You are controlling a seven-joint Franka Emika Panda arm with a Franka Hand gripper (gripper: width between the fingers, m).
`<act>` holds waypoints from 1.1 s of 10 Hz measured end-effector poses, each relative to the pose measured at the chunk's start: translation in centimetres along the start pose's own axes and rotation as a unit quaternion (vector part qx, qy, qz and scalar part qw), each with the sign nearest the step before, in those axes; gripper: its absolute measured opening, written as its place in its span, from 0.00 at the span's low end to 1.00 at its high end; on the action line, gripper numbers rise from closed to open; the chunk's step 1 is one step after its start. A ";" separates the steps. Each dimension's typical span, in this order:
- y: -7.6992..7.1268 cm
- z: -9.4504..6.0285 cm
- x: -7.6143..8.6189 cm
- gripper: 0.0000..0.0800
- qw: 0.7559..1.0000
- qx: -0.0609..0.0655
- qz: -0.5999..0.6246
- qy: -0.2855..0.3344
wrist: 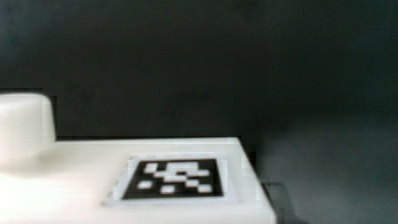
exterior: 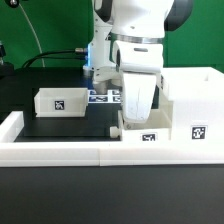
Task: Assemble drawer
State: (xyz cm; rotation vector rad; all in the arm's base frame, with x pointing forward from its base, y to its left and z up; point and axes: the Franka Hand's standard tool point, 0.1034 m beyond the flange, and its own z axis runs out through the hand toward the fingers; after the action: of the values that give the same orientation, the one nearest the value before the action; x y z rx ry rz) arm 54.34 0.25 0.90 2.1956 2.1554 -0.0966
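Seating a small white plastic open-top tray [exterior: 150, 137], just beside the large white hollow plastic casing [exterior: 195, 100], seems our current step. Our gripper [exterior: 134, 120] hangs low over it, grip unreadable. Next we must line it up with the casing's opening.

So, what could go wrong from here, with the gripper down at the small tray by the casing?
The gripper sits at the small tray, which lies close to the box casing and the border rail; a lift or push might catch either. The wrist view shows neither finger clearly, so the grip may be off-centre.
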 end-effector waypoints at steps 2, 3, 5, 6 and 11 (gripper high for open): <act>-0.1 0.0 0.2 0.05 1.000 0.004 0.011 -0.001; -0.2 0.0 0.3 0.05 1.000 0.004 0.014 -0.001; -0.2 0.0 0.3 0.05 1.000 0.004 0.016 -0.001; -0.2 0.0 0.3 0.05 1.000 0.004 0.016 -0.001; 0.2 -1.7 0.2 0.61 1.000 0.008 0.018 -0.006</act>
State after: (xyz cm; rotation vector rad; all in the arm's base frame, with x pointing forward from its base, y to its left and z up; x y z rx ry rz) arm 54.54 0.59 2.56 2.2354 2.1152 -0.1248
